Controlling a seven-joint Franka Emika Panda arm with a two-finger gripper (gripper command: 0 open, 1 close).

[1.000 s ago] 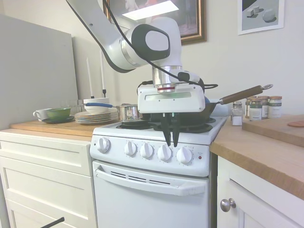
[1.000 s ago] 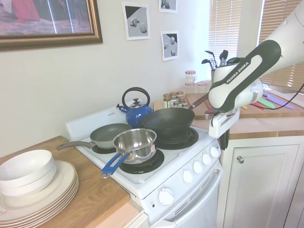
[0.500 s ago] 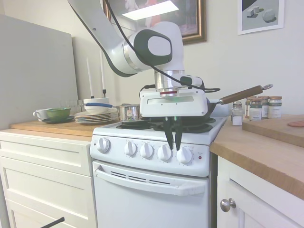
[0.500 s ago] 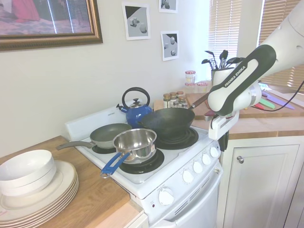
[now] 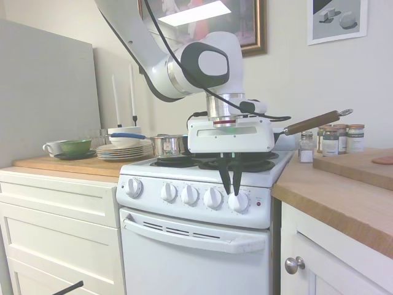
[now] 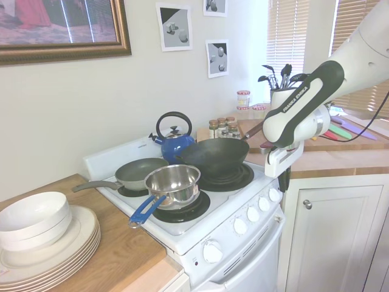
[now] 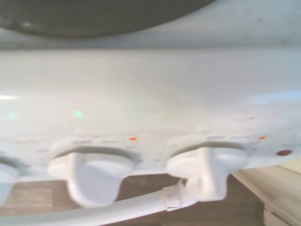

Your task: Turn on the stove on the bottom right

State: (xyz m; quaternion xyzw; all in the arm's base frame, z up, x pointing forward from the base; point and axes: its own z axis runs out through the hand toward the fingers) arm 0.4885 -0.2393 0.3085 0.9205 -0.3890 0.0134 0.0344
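Tool (image 5: 232, 192), fingers nearly together, hangs just above rightmost knob (image 5: 238, 201) of stove (image 5: 196, 243); may miss it or catch the neighbouring knob (image 5: 212, 198).

The wrist view was soft and out of focus; markings above the two white knobs (image 7: 207, 165) were unreadable smudges. A third knob (image 7: 5, 181) was cut off by the picture's edge. In the second exterior view the gripper (image 6: 283, 181) was mostly hidden behind the arm's white housing, so its finger gap could not be judged there. The spice jar (image 5: 330, 141) labels were too small to read. The framed painting (image 5: 245, 24) ran past the top edge.
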